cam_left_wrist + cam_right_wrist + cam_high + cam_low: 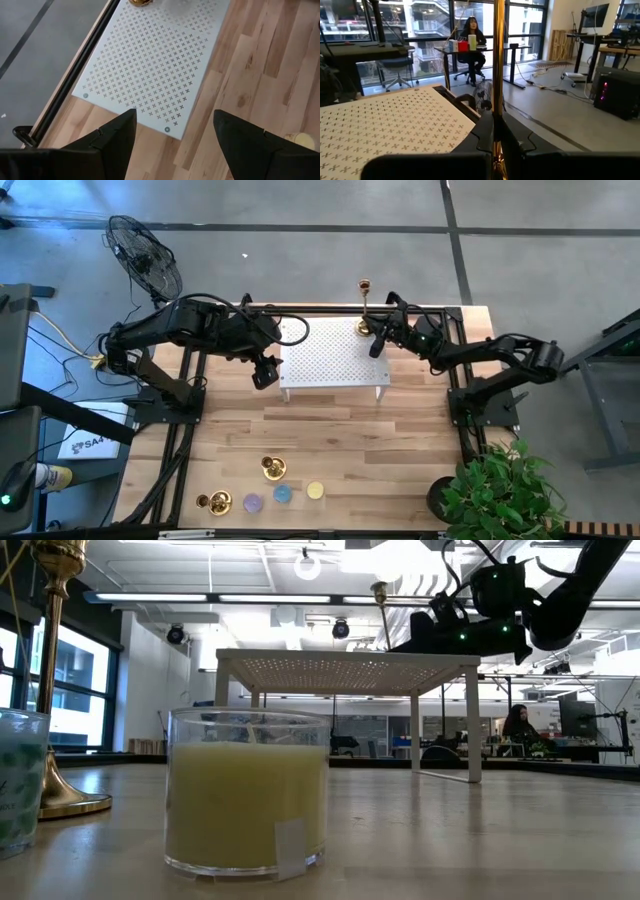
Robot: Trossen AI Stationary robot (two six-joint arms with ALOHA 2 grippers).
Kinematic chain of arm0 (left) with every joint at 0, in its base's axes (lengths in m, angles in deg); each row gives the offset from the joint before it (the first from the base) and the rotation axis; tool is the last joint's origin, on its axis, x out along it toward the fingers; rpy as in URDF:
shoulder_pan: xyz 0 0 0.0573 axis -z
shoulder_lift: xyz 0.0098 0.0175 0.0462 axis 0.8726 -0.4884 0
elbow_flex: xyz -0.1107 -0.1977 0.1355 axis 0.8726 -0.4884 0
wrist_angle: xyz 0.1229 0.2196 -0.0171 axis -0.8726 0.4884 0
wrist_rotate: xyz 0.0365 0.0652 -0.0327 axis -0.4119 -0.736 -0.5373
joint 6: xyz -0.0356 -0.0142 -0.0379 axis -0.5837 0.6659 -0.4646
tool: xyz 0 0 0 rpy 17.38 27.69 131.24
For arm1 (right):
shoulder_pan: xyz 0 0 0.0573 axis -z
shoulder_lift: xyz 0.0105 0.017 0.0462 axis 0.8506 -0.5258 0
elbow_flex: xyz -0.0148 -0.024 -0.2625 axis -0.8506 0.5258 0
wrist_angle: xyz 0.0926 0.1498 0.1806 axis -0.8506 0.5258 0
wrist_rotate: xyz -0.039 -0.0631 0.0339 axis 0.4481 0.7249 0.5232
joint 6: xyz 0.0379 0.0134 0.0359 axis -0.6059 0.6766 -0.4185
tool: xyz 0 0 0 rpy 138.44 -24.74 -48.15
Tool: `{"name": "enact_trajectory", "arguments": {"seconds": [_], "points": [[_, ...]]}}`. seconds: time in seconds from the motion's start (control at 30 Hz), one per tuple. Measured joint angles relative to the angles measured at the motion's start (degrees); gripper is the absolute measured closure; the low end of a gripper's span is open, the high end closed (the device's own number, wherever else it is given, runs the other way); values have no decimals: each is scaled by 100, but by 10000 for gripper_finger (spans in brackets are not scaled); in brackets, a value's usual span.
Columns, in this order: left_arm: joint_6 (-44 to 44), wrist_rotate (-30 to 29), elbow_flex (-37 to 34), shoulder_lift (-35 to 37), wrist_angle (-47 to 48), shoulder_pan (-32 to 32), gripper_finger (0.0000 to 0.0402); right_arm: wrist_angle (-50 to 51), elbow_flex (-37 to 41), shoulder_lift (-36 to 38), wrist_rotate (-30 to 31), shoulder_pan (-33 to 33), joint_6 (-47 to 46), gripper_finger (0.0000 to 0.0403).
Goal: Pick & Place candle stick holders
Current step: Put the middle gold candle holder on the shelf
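A tall, slim brass candle stick holder (365,305) stands at the far right corner of a white perforated shelf (330,355). My right gripper (375,340) is shut on its stem. Whether its base (140,2) rests on the shelf or hangs just above it, I cannot tell. My left gripper (172,135) hovers open just left of the shelf, with nothing between its fingers. Two more gold holders (272,468) (212,502) stand on their round bases near the table's front edge. My right gripper pinches the holder's slim stem (497,107) between its two fingers, low on the stem. The fingers come in level from the table's right and lie across the stem. The holder stands nearly upright, its cup (379,586) well above the fingers.
Three candles in glasses stand by the front holders: purple (252,503), blue (282,493) and yellow (315,491). A potted plant (495,490) sits at the near right corner. Bare wood lies between the shelf and the candles. A person sits in the room beyond.
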Motion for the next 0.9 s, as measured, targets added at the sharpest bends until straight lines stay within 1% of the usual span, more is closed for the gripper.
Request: {"name": "enact_trajectory", "arguments": {"seconds": [0.2,0.43,0.67,0.9], "points": [[0,1,0,0,0,0,143,117,-8,7,-43,-10,-134,397],[0,0,0,0,0,0,143,213,-6,7,-17,-181,-128,396],[0,12,0,0,0,0,143,449,18,-14,-8,-187,-249,365],[0,34,-2,0,0,0,143,458,10,11,-64,-188,-203,376]]}}
